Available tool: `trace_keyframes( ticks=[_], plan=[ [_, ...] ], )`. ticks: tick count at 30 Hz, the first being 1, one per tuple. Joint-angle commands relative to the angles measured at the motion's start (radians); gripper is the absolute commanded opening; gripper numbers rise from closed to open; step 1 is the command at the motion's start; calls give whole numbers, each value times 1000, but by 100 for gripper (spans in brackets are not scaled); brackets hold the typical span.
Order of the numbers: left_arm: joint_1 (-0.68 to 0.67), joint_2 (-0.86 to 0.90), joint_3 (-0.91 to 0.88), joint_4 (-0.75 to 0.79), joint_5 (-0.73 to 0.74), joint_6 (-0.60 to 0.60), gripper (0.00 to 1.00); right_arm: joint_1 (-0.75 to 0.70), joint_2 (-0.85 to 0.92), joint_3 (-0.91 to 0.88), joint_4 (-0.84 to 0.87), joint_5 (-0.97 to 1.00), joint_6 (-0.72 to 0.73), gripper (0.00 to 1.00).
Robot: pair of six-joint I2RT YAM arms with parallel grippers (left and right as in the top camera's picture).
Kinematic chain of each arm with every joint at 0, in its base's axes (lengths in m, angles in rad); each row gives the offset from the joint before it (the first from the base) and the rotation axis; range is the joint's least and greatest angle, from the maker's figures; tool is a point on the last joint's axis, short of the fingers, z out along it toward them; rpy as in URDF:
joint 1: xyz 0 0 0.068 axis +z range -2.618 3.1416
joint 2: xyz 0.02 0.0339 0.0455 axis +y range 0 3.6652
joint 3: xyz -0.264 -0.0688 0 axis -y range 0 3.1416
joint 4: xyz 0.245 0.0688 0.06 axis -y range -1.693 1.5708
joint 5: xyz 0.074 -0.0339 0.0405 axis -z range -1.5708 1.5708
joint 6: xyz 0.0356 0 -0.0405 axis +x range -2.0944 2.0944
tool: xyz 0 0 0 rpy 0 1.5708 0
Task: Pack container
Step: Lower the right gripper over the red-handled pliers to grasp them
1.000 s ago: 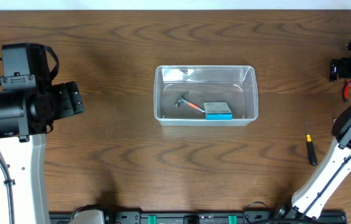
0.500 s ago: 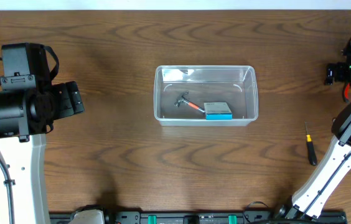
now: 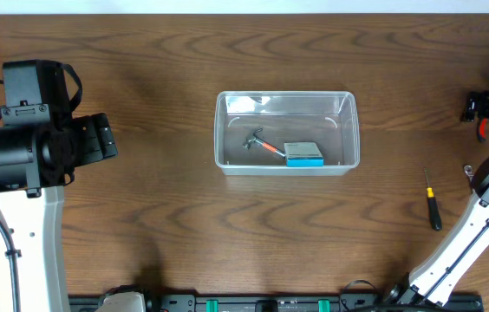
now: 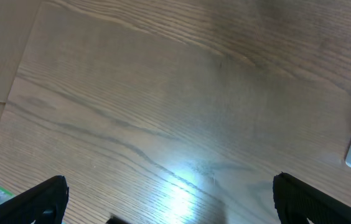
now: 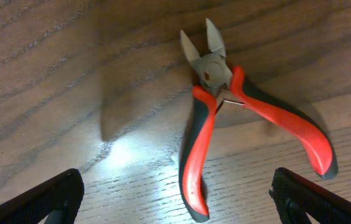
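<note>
R gripper [image 5: 175, 186] jaws wide apart, empty, above red/black cutters [image 5: 211, 71] by bench [image 3: 166, 217] right edge. L gripper [image 4: 169, 186] jaws apart too, over wood nr left edge. Clear container [image 3: 287, 170] sits mid-bench w/ hammer [image 3: 256, 139] + blue box [image 3: 303, 155] inside.

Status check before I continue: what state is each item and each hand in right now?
Clear plastic rectangular container: upright, no lid, two items inside.
Small red-handled hammer: lying inside the container.
Blue-and-white box: lying flat inside the container.
Black-and-yellow screwdriver: lying on the table, outside the container.
Red-and-black cutting pliers: on the table, handles spread, not gripped.
Right hand: open, above the pliers.
Left hand: open, empty.
</note>
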Motion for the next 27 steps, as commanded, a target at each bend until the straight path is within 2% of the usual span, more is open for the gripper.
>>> trace_keyframes(
  ticks=[1,27],
  plan=[
    [5,1,5,1,-8,-9,98,0,24,10,0,-29,3,99],
    [5,1,5,12,-8,-9,98,2,51,10,6,-18,56,99]
  ],
)
